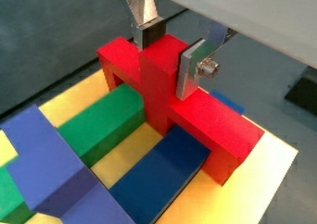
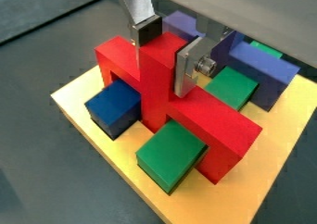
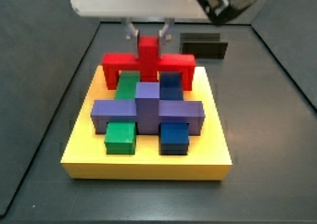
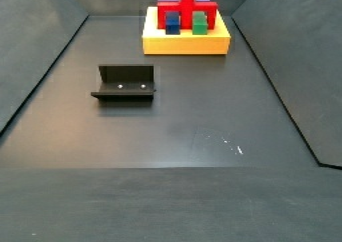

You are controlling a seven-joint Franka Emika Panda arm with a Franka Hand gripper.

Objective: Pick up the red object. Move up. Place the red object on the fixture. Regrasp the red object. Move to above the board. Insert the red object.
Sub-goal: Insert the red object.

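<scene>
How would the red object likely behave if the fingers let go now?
The red object looks rigid plastic, so it likely keeps its shape. All three legs meet the board, so it probably stands without tipping. The gripper clamps its smooth stub; slipping seems possible.

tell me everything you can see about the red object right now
The red object is a glossy bright red, plastic-looking arch: a crossbar, three legs and an upright top stub. It stands upright at one edge of the yellow board, legs down beside the blue, green and purple blocks. The gripper is above the board, its silver fingers on either side of the stub.
</scene>
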